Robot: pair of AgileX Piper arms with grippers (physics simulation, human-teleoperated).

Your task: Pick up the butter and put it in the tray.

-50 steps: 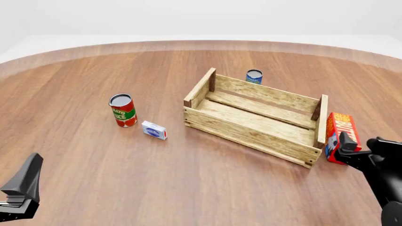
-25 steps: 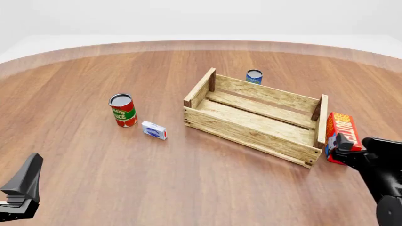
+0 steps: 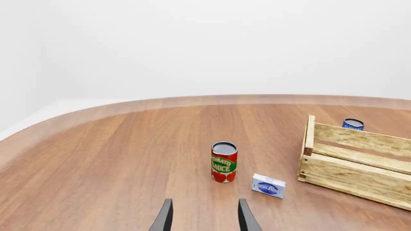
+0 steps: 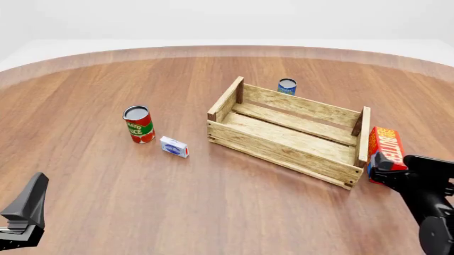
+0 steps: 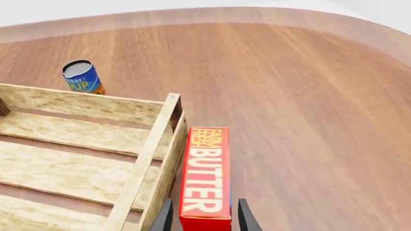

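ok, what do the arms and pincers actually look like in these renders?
Both are matte black. The right pincer sits on a chunky, rounded black arm; its fingers are slim dark blades tapering to a point. The left pincer shows as an angular black wedge with a lighter grey part at its base. No cables or markings are visible.

Your right gripper (image 4: 388, 169) has crept down and a bit left since 1 s ago, closing on the butter (image 4: 386, 146). Its tip now overlaps the carton's near end in front view; in wrist view the fingers (image 5: 244, 217) straddle that end, jaws apart, contact unclear. Butter itself hasn't shifted.
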